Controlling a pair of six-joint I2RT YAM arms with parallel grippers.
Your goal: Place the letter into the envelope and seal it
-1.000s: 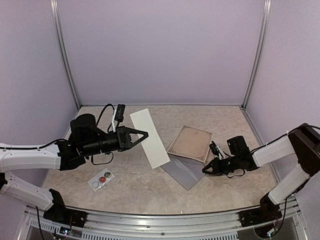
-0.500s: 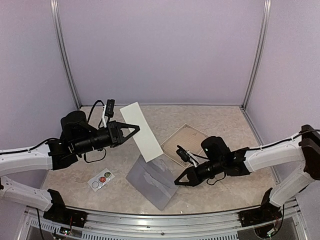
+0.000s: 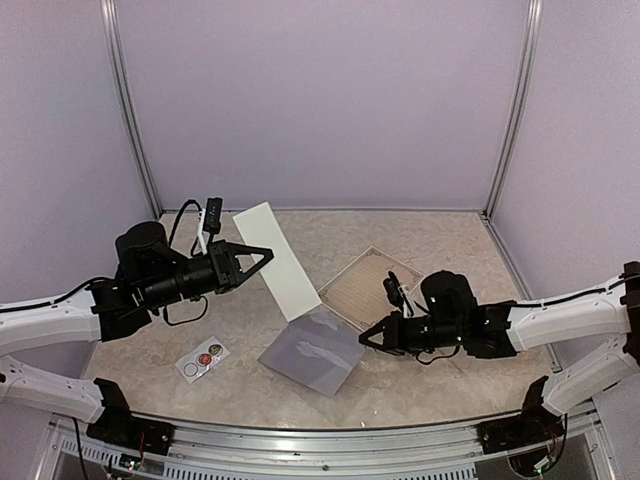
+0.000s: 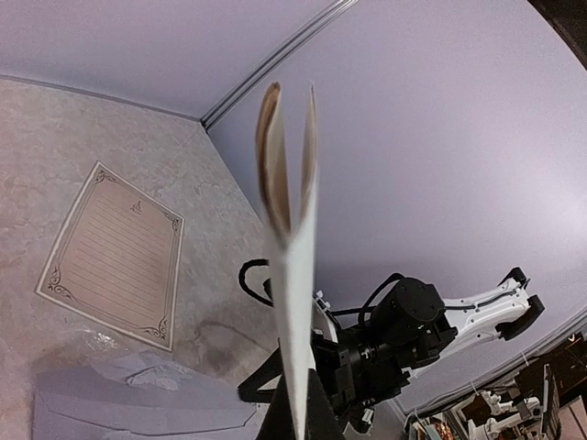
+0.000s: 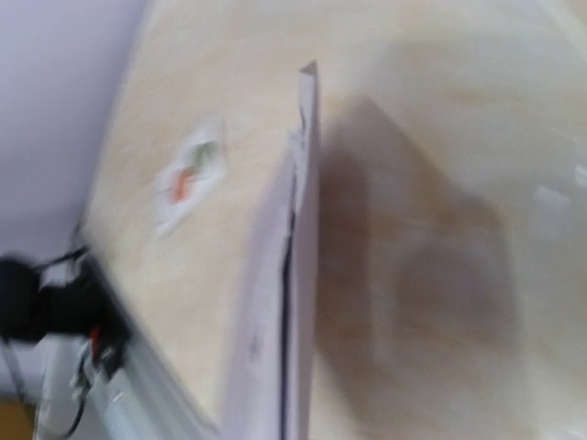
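A folded cream letter (image 3: pixel 280 262) is clamped in my left gripper (image 3: pixel 262 255), which is shut on its near edge and holds it above the table's left half. In the left wrist view the letter (image 4: pixel 293 229) stands edge-on, its two leaves parted at the top. The grey envelope (image 3: pixel 312 352) sits front of centre, with my right gripper (image 3: pixel 367 340) shut on its right edge. In the blurred right wrist view the envelope (image 5: pixel 298 275) shows edge-on, casting a shadow on the table.
A cream sheet with an ornate border (image 3: pixel 368 288) lies flat just behind the envelope, also seen in the left wrist view (image 4: pixel 115 252). A small white sticker card (image 3: pixel 203 360) lies at the front left. Lilac walls close off three sides.
My right gripper has carried the envelope to the left, toward the table's middle. My left gripper has drawn the letter back to the left and a little higher.
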